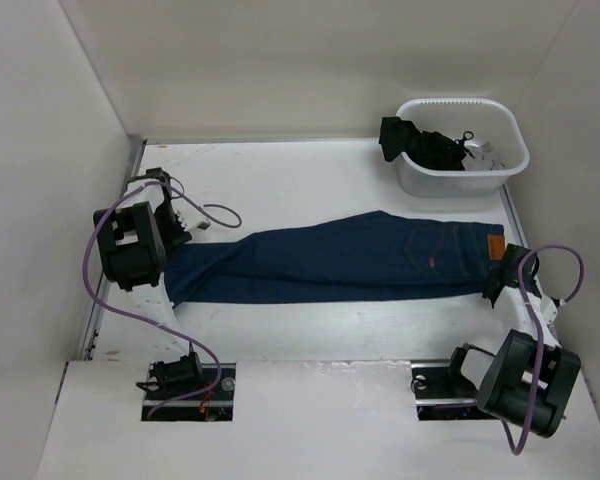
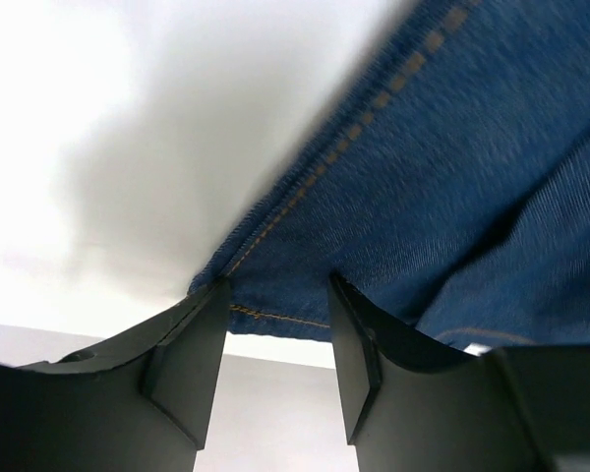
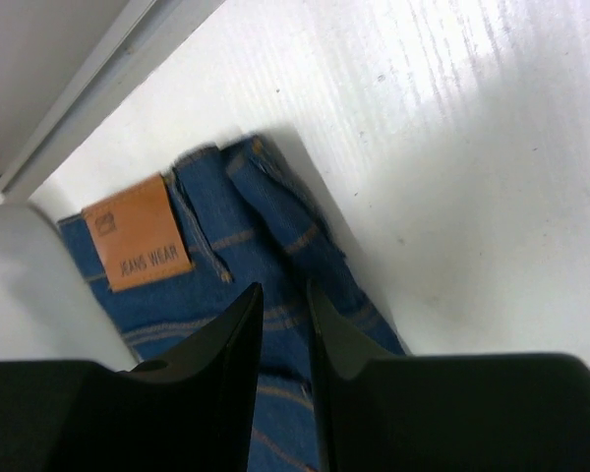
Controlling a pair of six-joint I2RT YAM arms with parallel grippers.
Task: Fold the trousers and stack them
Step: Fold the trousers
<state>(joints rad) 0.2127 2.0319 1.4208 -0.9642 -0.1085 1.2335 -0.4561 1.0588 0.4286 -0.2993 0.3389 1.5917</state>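
Note:
The dark blue jeans (image 1: 340,260) lie flat across the table, folded lengthwise, with the leg hems at the left and the waistband with its tan patch (image 3: 138,234) at the right. My left gripper (image 1: 177,240) is at the far corner of the hems. In the left wrist view it (image 2: 275,285) is open, with its fingertips touching the stitched hem edge (image 2: 275,317). My right gripper (image 1: 502,275) is at the waistband's end. In the right wrist view it (image 3: 283,290) is closed to a narrow gap on the denim (image 3: 275,211) beside the patch.
A white plastic basket (image 1: 510,170) stands at the back right with a black garment (image 1: 420,145) hanging over its rim. White walls close in the table on the left, back and right. A raised ledge (image 1: 320,420) holds the arm bases.

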